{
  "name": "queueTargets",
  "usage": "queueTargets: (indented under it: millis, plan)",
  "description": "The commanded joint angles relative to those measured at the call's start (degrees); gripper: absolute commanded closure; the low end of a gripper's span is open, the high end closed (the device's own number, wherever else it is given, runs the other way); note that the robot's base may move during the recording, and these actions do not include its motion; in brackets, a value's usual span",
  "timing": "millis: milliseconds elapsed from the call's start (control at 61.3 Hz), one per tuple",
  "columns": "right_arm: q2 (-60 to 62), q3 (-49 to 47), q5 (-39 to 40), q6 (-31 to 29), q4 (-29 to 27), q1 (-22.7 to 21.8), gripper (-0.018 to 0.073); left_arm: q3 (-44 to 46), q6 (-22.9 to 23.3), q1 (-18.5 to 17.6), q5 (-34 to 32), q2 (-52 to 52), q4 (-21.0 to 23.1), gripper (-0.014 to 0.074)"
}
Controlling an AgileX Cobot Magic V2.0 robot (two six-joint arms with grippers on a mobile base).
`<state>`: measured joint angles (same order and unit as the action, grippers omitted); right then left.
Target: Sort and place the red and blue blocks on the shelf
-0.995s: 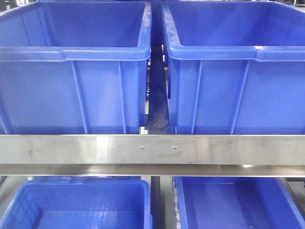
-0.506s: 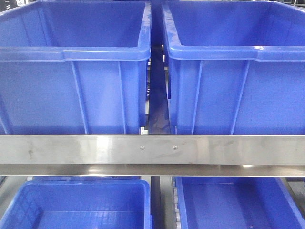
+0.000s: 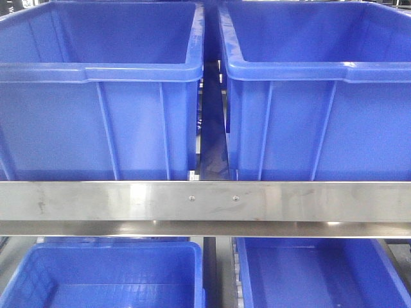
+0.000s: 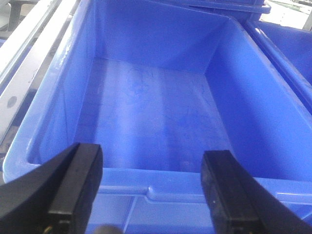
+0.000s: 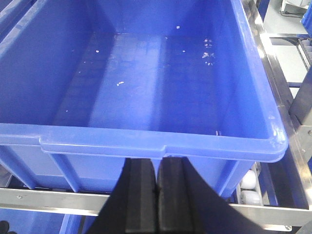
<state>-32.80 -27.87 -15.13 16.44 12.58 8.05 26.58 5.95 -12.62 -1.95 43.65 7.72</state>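
Note:
No red or blue block shows in any view. The shelf's steel front rail [image 3: 205, 200] with two small screws runs across the front view, which shows neither gripper. My left gripper [image 4: 151, 192] is open, nothing between its black fingers [image 4: 73, 190], and hovers at the near rim of a large blue bin [image 4: 161, 112] whose inside is bare. My right gripper [image 5: 157, 195] is shut with its pads pressed together and nothing held. It sits just in front of another large blue bin [image 5: 146, 87], above the shelf rail [image 5: 39, 197].
Two big blue bins [image 3: 96, 96] [image 3: 321, 96] stand side by side on the upper tier, with two more [image 3: 109, 276] [image 3: 314, 276] below the rail. White rollers [image 5: 251, 187] show beside the right bin. A steel frame bar [image 4: 19, 73] runs along the left bin.

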Motion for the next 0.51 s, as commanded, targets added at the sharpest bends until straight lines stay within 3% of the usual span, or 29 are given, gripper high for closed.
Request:
queueTargets:
  millis: [0,489]
  plan:
    - [0.2,-1.7,4.8,-0.6,0.3,-0.3,0.0488,1.6,0.0,-0.4,-5.1,-0.2,0.4,0.0511]
    - [0.2,-1.7,4.8,-0.6,0.3,-0.3,0.0488,1.6,0.0,-0.4,-5.1,-0.2,0.4,0.0511]
